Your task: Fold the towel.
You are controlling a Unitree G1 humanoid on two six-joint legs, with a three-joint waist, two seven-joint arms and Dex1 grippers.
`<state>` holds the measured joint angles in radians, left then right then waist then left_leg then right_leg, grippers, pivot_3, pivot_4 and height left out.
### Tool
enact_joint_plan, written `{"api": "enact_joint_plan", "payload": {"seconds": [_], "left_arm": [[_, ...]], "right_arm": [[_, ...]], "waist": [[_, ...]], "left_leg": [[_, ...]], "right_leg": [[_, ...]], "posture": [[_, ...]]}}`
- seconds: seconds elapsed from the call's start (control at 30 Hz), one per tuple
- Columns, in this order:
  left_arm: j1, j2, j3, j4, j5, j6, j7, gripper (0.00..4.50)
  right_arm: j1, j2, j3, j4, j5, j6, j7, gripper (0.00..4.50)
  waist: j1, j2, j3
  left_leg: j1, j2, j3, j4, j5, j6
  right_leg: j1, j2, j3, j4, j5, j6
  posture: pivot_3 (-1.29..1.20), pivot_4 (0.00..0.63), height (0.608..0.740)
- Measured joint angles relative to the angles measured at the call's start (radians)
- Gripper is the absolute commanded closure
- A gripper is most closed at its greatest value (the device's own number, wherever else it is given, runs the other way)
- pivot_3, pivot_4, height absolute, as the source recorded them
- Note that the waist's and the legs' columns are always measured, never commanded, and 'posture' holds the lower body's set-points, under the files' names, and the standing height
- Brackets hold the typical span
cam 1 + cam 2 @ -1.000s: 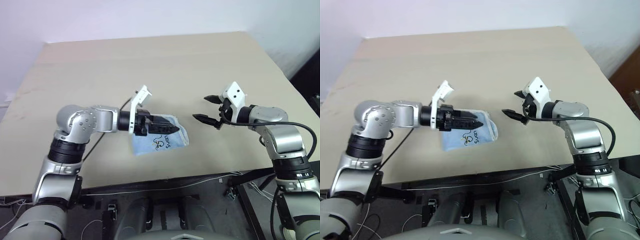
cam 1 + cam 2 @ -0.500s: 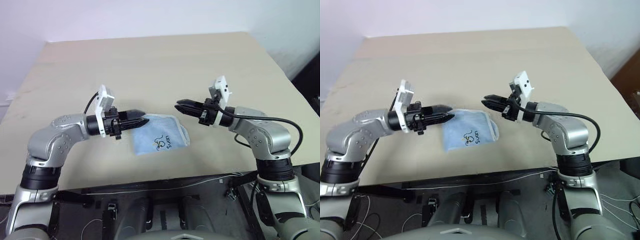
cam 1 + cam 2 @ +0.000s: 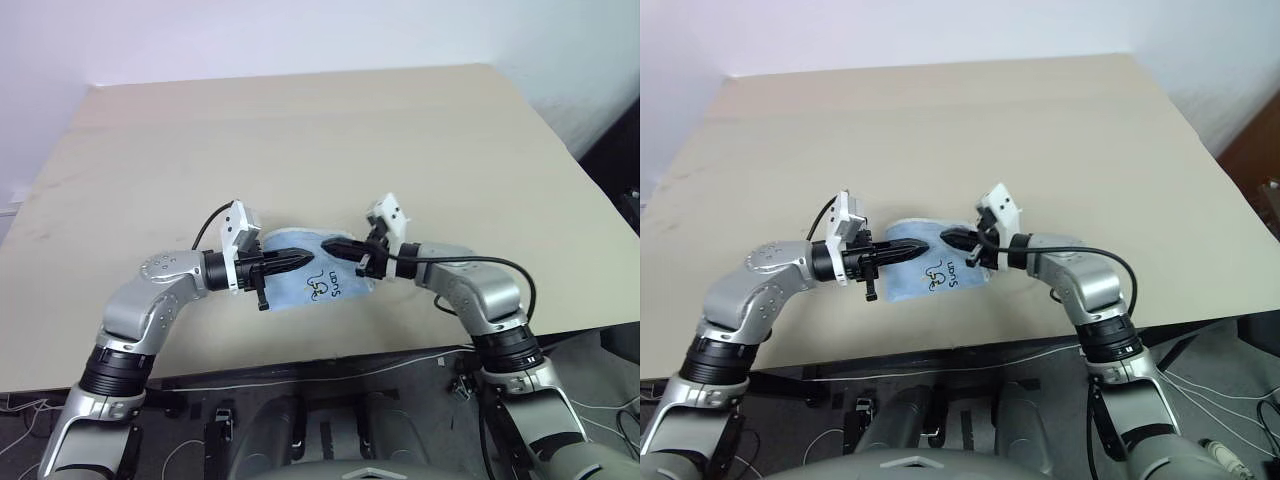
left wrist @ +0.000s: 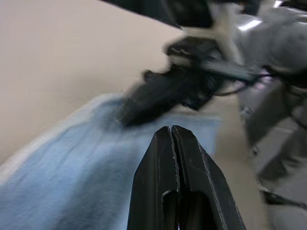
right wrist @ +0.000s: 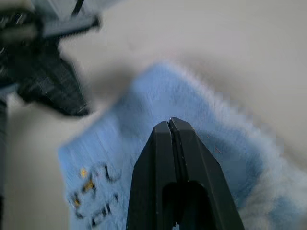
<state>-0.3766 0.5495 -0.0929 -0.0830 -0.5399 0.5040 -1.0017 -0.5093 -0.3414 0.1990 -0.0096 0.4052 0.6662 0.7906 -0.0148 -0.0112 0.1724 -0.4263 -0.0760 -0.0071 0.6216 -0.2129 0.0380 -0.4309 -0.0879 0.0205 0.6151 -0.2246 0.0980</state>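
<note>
Both arms have swung inward over the towel [image 3: 320, 278]; left gripper [image 3: 303, 258] at 9 o'clock, right gripper [image 3: 327, 245] at 3, fingers fully closed, gripping nothing, equally near.

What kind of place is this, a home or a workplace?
Probably a lab or test room, not a home. A large bare beige table stands against a plain white wall, loose cables run under the table's near edge, and a single small folded blue towel lies on it.
</note>
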Motion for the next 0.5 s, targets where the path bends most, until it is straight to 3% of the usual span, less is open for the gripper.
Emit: {"api": "enact_joint_plan", "payload": {"seconds": [0.2, 0.43, 0.5], "left_arm": [[0.071, -0.012, -0.081, 0.116, 0.133, -0.139, -0.037, 4.46], [0.081, -0.081, -0.067, 0.148, 0.158, -0.19, 0.003, 4.46], [0.091, -0.093, -0.049, 0.152, 0.153, -0.2, 0.002, 4.5]], "right_arm": [[0.013, 0.014, 0.034, 0.097, -0.071, -0.073, -0.007, 4.5], [0.02, 0.038, 0.02, 0.171, -0.078, -0.152, 0.015, 4.5], [0.02, 0.043, 0.009, 0.172, -0.066, -0.149, 0.032, 4.15]], "waist": [[0.001, 0.0, 0.0], [0.002, 0.0, -0.002], [0.002, 0.0, -0.002]], "left_leg": [[0.0, 0.0, 0.0, 0.0, 0.0, 0.0], [0.005, 0.0, 0.0, 0.001, 0.0, 0.0], [0.005, 0.0, 0.0, 0.001, 0.0, 0.0]], "right_leg": [[0.001, 0.0, 0.0, 0.0, 0.0, 0.0], [0.006, 0.0, -0.001, 0.0, 0.0, -0.001], [0.005, 0.0, -0.001, 0.0, 0.0, 0.0]], "posture": [[0.0, 0.15, 0.74], [0.0, 0.15, 0.74], [0.0, 0.15, 0.74]]}}
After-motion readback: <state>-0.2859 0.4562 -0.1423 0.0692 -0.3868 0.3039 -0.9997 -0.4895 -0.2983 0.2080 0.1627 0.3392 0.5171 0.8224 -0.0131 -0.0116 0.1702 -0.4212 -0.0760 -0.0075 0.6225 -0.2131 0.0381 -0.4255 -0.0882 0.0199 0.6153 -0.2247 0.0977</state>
